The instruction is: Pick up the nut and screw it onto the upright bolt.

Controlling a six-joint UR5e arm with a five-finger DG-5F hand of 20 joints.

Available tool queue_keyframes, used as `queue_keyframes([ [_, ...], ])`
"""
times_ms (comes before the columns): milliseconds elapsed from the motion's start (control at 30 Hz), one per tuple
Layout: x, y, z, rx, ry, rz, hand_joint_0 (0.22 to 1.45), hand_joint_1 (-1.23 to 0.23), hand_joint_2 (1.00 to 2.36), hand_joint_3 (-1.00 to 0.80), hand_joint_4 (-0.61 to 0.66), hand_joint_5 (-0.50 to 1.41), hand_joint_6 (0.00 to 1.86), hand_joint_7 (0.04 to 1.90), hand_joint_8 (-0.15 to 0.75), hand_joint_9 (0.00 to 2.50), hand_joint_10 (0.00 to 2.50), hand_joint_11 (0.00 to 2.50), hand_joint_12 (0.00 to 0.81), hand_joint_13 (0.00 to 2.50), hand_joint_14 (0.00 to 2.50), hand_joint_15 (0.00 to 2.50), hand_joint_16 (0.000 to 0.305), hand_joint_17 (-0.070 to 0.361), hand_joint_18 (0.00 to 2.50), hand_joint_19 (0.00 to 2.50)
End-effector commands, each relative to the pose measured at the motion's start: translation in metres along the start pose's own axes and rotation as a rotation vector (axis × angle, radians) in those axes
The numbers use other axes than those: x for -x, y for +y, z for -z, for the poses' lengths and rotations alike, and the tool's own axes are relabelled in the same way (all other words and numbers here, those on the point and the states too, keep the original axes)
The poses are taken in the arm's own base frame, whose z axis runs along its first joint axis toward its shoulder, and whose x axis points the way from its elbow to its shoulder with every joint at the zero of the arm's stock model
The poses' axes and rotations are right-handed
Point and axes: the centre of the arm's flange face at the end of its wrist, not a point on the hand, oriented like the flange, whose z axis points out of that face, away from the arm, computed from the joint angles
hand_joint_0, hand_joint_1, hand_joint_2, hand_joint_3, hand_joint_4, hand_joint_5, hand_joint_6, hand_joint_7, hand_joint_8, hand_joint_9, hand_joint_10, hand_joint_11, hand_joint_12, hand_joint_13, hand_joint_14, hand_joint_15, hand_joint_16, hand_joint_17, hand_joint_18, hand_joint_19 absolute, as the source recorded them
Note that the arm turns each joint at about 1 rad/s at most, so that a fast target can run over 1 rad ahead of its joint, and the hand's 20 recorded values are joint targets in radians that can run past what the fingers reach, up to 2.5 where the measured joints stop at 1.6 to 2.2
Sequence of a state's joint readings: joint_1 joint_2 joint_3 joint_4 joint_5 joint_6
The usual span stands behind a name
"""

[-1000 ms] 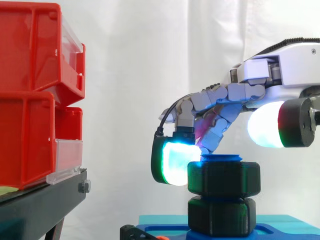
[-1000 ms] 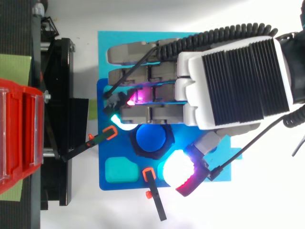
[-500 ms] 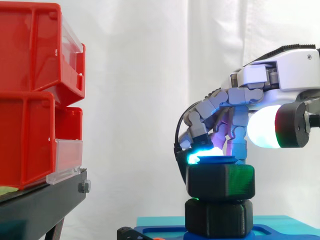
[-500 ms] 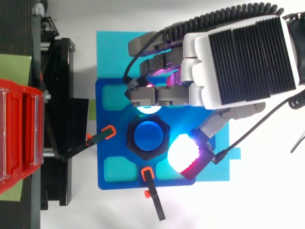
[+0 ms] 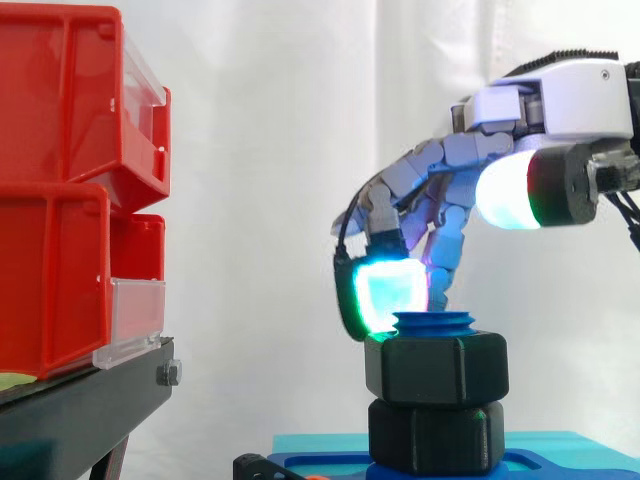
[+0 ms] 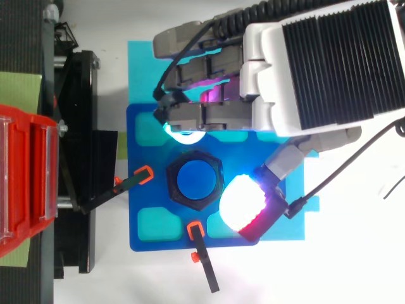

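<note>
Since half a second ago the hand (image 5: pixel 560 100) has lifted off the nut (image 5: pixel 435 368). Its fingers have swung outward, and the nut seems to sit slightly lower on the bolt (image 5: pixel 433 322).

In the side view the black hexagonal nut is threaded on the upright blue bolt, whose top stands just proud of it. Directly beneath, touching or nearly so, is a second black hexagonal piece (image 5: pixel 437 437) at the bolt's foot, which sits on a blue plate (image 6: pixel 136 145). One fingertip pad (image 5: pixel 388 292), glowing cyan, hangs just beside the bolt's top, above the nut's left shoulder. The thumb (image 5: pixel 510 190), glowing white with green and red, is raised well clear on the right. The hand holds nothing, with its fingers loosely bent and spread away from the thumb.

From above, the fingers lie beyond one side of the nut (image 6: pixel 171 180) and the thumb's pad (image 6: pixel 242 204) lies just off the opposite side.

Red bins (image 5: pixel 60 200) stand on a black stand (image 5: pixel 80 410) to the left, well apart from the work.

The turning looks done and the hand is withdrawing, with the nut already picked up, started on the thread and far down it. The next move probably calls for opening the hand and rising away from the nut. Little thread seems left below the nut.
</note>
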State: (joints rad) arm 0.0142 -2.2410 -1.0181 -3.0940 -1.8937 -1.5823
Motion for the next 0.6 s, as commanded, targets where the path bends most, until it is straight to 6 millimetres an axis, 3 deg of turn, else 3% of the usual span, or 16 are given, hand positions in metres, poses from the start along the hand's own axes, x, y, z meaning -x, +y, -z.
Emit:
queue_keyframes([
  [0, 0.005, 0.002, -0.002, 0.003, -0.007, 0.003, 0.50, -0.11, 1.00, -0.50, 0.23, -0.08, 0.50, 0.82, 0.245, 1.03, 0.00, 0.00, 0.251, 0.65, 0.00, 0.00, 0.023, 0.052, 0.28, 0.00],
  [267, 0.008, 0.014, -0.011, 0.006, -0.027, 0.009, 0.49, -0.05, 1.00, -0.50, 0.20, -0.11, 0.50, 0.66, 0.215, 0.67, 0.00, 0.00, 0.297, 0.34, 0.00, 0.00, 0.032, 0.073, 0.00, 0.00],
  [567, 0.000, 0.033, -0.020, 0.011, -0.020, 0.007, 0.48, 0.04, 1.00, -0.50, 0.14, -0.12, 0.50, 0.65, 0.186, 0.30, 0.00, 0.00, 0.339, 0.02, 0.00, 0.00, 0.041, 0.092, 0.00, 0.00],
])
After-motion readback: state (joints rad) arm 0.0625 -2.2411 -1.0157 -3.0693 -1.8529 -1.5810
